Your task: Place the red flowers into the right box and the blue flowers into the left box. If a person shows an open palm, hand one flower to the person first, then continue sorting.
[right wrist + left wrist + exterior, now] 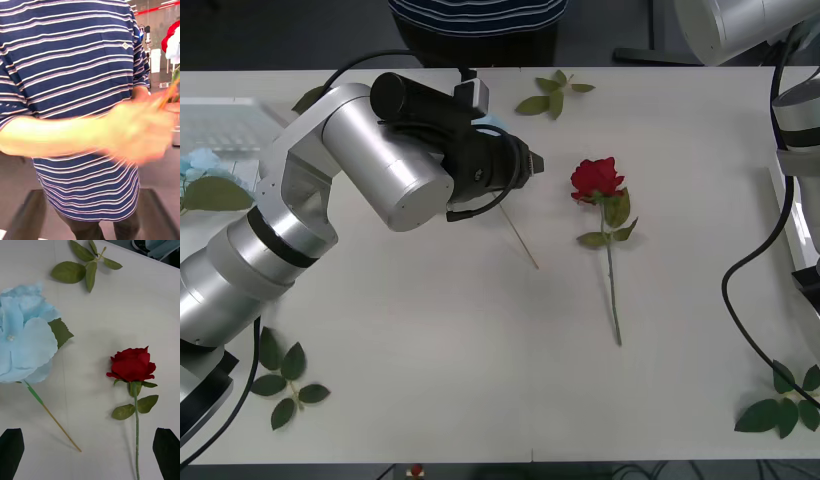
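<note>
Clearly the left gripper (90, 450), fingers spread and empty, hovers mid-table with a blue hydrangea (22, 348) at its ten o'clock and a red rose (131, 365) at two o'clock, so descending centred risks closing on bare table (430, 350) between them.

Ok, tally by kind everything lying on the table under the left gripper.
Under the open left gripper:
red rose: 1
blue hydrangea: 1
leaf sprig: 1
Total: 3
</note>
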Controlling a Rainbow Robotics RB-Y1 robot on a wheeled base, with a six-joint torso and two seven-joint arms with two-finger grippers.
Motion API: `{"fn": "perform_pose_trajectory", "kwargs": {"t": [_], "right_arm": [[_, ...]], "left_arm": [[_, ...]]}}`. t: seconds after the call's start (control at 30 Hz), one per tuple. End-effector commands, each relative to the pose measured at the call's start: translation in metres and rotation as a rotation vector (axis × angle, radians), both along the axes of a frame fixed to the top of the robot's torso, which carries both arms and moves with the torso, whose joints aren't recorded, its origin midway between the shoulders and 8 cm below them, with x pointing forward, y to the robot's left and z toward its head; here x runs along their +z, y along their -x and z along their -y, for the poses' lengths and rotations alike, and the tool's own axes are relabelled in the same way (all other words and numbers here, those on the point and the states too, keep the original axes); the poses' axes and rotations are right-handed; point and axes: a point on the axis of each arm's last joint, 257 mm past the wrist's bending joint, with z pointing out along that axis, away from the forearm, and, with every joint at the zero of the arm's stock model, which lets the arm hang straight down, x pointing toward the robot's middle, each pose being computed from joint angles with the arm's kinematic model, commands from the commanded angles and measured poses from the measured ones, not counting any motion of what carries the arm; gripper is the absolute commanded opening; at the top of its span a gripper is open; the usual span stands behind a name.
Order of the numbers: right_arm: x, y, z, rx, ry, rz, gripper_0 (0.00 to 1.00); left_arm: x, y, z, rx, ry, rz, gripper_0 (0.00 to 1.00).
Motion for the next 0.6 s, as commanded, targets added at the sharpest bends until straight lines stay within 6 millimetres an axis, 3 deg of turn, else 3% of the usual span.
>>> {"fn": "perform_pose_trajectory", "kwargs": {"t": [0.03, 0.33, 0.37, 0.6], "right_arm": [[0.028, 0.010, -0.002, 0.015, -0.024, 0.052, 1.00], [0.028, 0.010, -0.002, 0.015, -0.024, 0.052, 1.00], [0.000, 0.004, -0.002, 0.013, -0.017, 0.005, 1.00], [-0.015, 0.004, 0.007, 0.035, -0.016, -0.083, 1.00]], "left_arm": [[0.030, 0.000, 0.015, -0.042, 0.016, 0.056, 1.00], [0.030, 0.000, 0.015, -0.042, 0.016, 0.056, 1.00], [0.030, 0.000, 0.015, -0.042, 0.016, 0.056, 1.00], [0.030, 0.000, 0.015, -0.042, 0.016, 0.056, 1.00]]}}
